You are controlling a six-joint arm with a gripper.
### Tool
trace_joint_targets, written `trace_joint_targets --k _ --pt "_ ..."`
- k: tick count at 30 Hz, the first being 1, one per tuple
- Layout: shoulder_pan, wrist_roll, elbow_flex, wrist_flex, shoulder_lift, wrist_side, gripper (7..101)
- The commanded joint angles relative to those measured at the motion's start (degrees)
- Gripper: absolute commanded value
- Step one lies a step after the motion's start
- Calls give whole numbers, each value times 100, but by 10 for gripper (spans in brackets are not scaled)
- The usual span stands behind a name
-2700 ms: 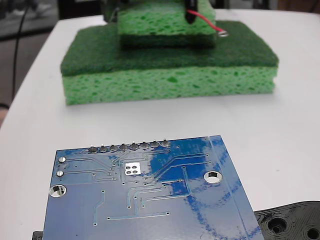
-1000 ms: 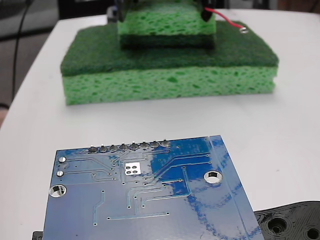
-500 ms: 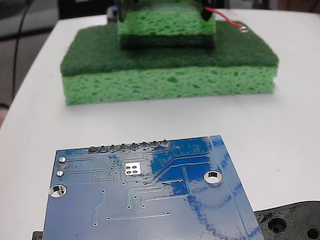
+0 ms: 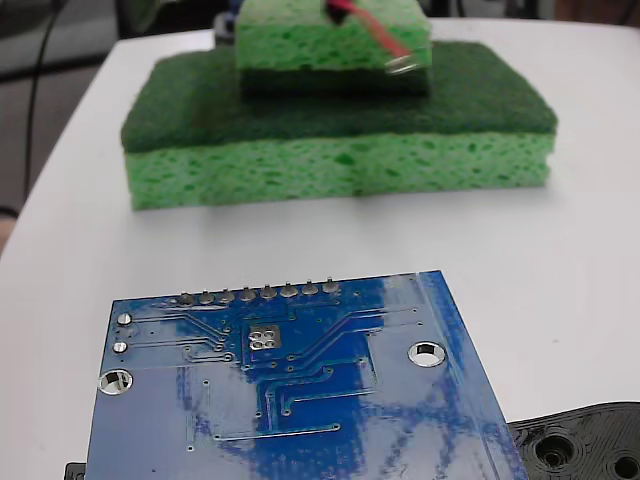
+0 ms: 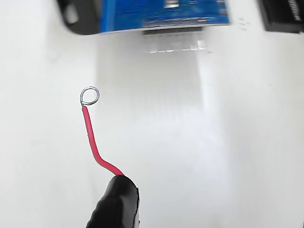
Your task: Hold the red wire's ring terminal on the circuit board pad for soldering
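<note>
The red wire [image 4: 378, 30] hangs in the air in front of the upper sponge at the top of the fixed view, blurred, with its ring terminal [image 4: 402, 66] at its lower end. In the wrist view the red wire [image 5: 93, 142] rises from its black sleeve [image 5: 116, 204] to the ring terminal [image 5: 90, 96], which is over bare white table, short of the circuit board [image 5: 161, 14]. The blue circuit board [image 4: 300, 400] lies near the camera, its pad [image 4: 264, 337] left of centre and uncovered. My gripper's fingers stay outside both views, shut on the wire's sleeve end.
Two green sponges are stacked at the back, the large one [image 4: 340, 150] under a smaller one [image 4: 300, 45]. A black plastic part with holes [image 4: 580, 445] lies at the board's right corner. White table [image 4: 560, 260] separates sponges and board.
The wire has swung from the right of the upper sponge leftward and toward the camera; its ring now hangs before the sponge's front. The board's pad looks darker than before.
</note>
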State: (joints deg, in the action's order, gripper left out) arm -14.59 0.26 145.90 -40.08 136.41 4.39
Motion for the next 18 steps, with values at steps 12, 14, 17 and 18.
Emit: trace_joint_targets --k 12,14,17,18 --pt "-193 -97 -2461 -853 -1793 -35 1003" --pt "-220 -70 -2628 -914 -1934 9 1003" --pt "-229 -26 -2584 -826 -1942 -9 1003" --pt "-220 -26 -2514 -782 -1916 -35 1003"
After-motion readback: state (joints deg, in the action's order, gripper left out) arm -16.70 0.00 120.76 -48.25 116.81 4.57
